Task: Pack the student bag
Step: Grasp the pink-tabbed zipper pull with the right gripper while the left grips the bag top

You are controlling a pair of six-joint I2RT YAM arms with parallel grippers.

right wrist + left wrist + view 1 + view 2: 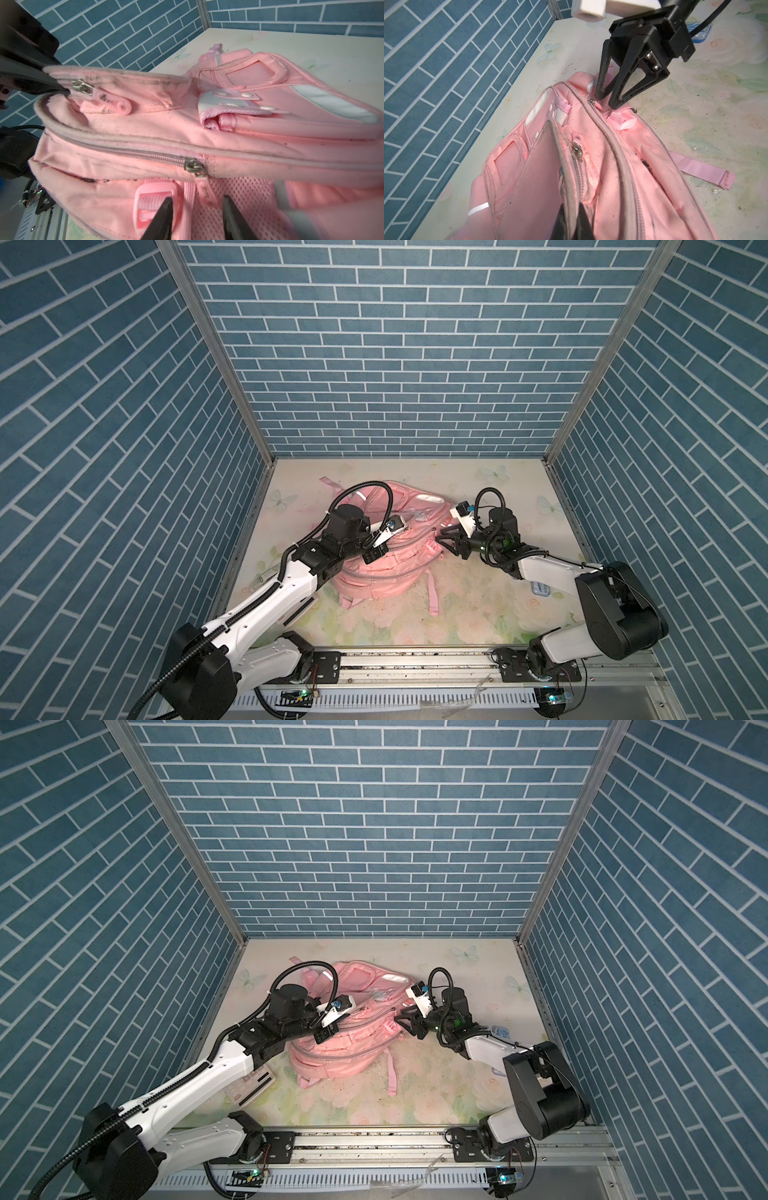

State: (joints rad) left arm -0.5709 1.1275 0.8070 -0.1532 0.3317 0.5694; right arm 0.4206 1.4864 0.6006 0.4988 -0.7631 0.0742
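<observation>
Well, I can't read the faint lettering on the pink zip pull [112,101]. My left gripper [571,204] is pinched tight on the grey piping [116,71] of the student bag [386,576], which lies mid-frame in both top views. My right gripper [197,197] stands partly open at the bag's right end, tips against the mesh [239,193], straddling a second zip pull [204,192].
</observation>
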